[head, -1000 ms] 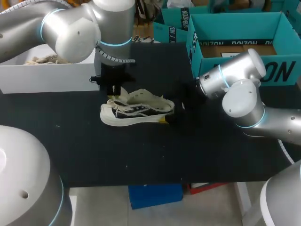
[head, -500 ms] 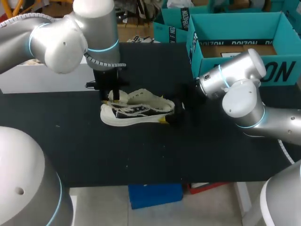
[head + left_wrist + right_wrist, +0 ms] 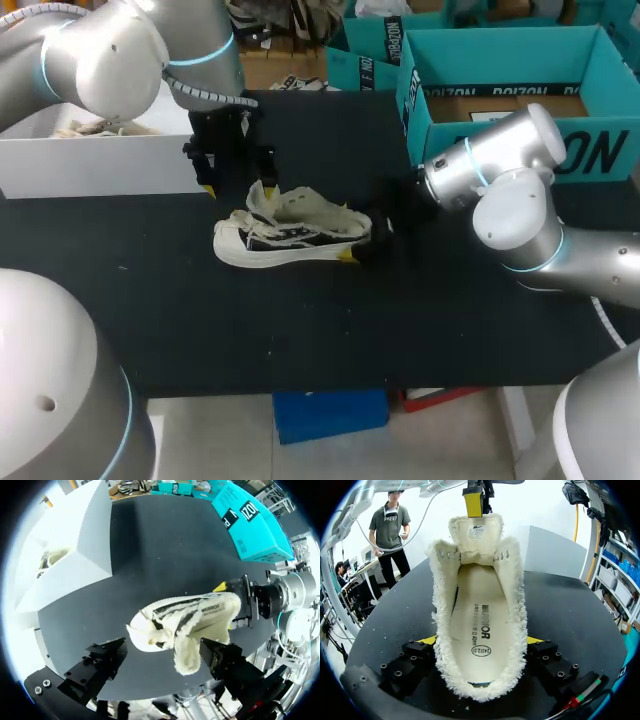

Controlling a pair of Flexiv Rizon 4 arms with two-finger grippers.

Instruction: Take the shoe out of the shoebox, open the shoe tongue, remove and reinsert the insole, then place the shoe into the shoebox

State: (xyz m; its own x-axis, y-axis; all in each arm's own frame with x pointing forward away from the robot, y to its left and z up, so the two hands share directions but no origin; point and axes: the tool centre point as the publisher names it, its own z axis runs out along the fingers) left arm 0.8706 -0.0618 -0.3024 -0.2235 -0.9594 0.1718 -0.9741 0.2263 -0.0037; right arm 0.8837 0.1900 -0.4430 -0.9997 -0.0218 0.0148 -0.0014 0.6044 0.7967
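Cream fleece-lined low sneaker with dark side stripes (image 3: 290,238) lies on its sole mid black surface (image 3: 330,340). Its tongue (image 3: 472,532) is folded up, and the cream insole (image 3: 479,625) is seated inside, not yet pulled. Right tool (image 3: 480,641) clamps the heel from both sides. Left tool (image 3: 235,168) hangs at the shoe's 11 o'clock with fingers spread and nothing in them. The teal cardboard shoebox (image 3: 590,150) sits at 2 o'clock.

Risks:
- The unheld tongue may flop back over the opening.
- A pinch for the insole may catch the fleece lining instead.
- A hard pull may slip the heel from its soft-collar clamp and drag the shoe.
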